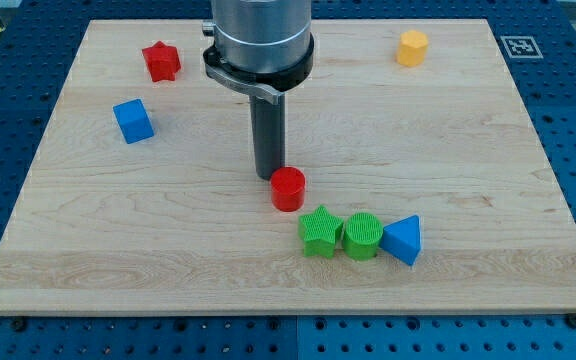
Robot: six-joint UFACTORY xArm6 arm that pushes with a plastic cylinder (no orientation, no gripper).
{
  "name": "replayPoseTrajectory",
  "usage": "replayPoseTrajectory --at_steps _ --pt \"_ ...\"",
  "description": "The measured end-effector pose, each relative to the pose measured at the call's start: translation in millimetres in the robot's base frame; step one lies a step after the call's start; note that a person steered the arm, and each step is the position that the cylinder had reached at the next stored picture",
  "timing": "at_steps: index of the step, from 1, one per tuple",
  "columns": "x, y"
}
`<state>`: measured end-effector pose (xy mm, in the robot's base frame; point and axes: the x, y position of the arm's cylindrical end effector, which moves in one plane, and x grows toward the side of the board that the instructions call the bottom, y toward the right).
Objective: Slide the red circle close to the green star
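One short nudge should finish it: my tip (pixel 269 177), just a bare rod with no jaws, sits touching the red circle (pixel 288 188) at its upper left. The green star (pixel 320 231) is near, lower right, so push gently diagonally.

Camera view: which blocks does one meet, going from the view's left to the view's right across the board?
blue cube → red star → red circle → green star → green circle → blue triangle → yellow block
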<state>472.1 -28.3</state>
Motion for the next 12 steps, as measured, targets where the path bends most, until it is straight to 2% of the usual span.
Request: replayPoseTrajectory --at_steps 2,3,4,7,12 --pt "0 -15" --pt "-18 -12" --pt "-30 20" --pt "5 31" --pt "22 6"
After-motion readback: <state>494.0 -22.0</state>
